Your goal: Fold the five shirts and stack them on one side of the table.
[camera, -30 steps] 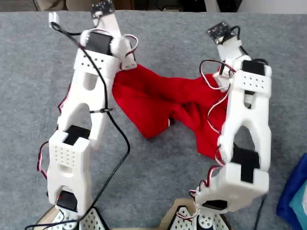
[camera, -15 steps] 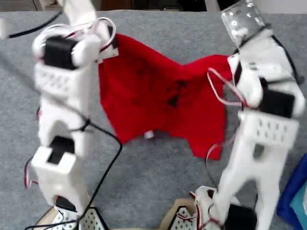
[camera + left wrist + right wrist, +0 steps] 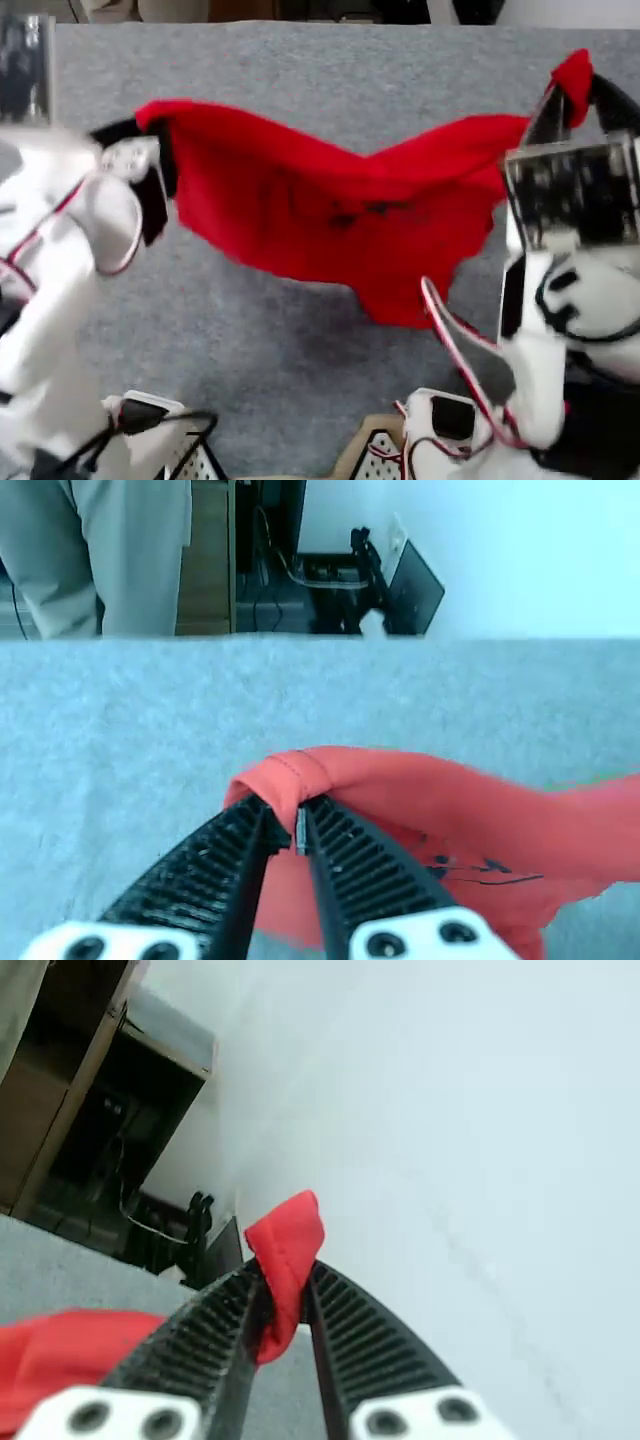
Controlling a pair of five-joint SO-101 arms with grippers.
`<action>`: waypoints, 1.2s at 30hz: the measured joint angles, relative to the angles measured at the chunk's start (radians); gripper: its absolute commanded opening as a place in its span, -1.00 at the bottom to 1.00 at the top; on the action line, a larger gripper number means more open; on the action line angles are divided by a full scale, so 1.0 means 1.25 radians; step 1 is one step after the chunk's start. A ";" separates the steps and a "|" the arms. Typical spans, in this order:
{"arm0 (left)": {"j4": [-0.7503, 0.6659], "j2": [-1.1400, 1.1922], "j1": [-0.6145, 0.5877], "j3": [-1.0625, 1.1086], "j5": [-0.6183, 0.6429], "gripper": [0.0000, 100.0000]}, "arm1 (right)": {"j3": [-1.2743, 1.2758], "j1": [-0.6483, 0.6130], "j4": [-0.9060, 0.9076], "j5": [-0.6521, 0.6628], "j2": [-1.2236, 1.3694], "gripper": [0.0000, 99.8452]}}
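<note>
a red shirt (image 3: 330, 215) hangs stretched wide above the grey surface (image 3: 300, 60), held up at both ends by two white robot arms. the left end effector (image 3: 298, 818) is pressed together, pinching a bunched fold at one end of the shirt. the right end effector (image 3: 285, 1285) pinches the other end, with a tuft of red cloth poking past its tips. the shirt's middle sags toward the surface.
</note>
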 measured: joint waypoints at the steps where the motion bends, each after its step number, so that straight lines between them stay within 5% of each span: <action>1: 0.000 -0.029 0.000 0.043 0.000 -0.96 | -0.014 0.000 0.026 0.002 0.000 -0.98; 9: 0.000 -0.193 -0.018 0.214 0.005 -0.96 | -0.112 0.000 0.137 0.007 0.000 -0.98; 22: 0.000 -0.215 -0.221 0.059 -0.012 -0.96 | -0.233 -0.001 0.134 0.007 0.052 -0.98; 36: 0.000 -0.221 -0.266 0.044 -0.077 -0.96 | -0.597 -0.001 0.254 0.001 0.285 -0.98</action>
